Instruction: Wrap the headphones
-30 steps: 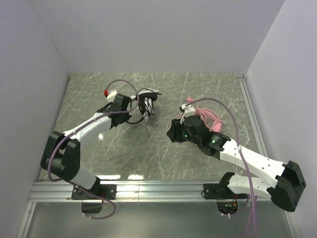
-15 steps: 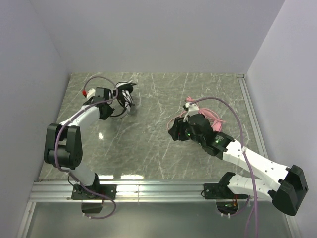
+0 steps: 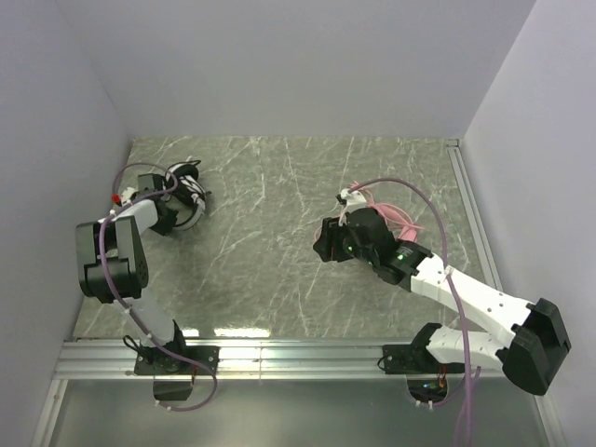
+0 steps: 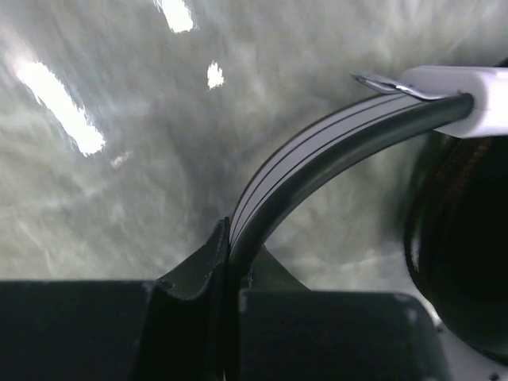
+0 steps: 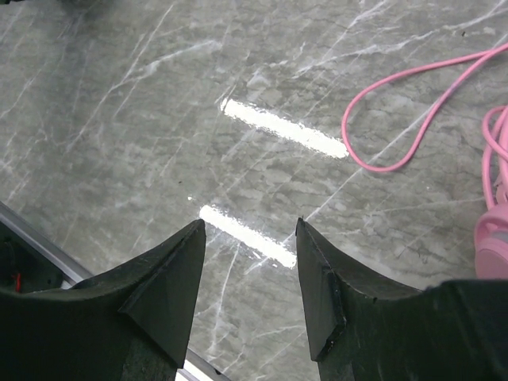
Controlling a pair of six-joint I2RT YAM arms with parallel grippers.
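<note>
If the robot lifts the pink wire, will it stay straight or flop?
Probably flop: the pink wire lies in loose loops, so it would likely droop and dangle. It looks thin, so it is probably light and easy to drag.

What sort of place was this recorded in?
Most likely a lab robot test cell, not a home or shop. Plain white walls box in a marble-patterned tabletop on three sides, and the left arm and right arm are mounted on an aluminium rail at its near edge.
</note>
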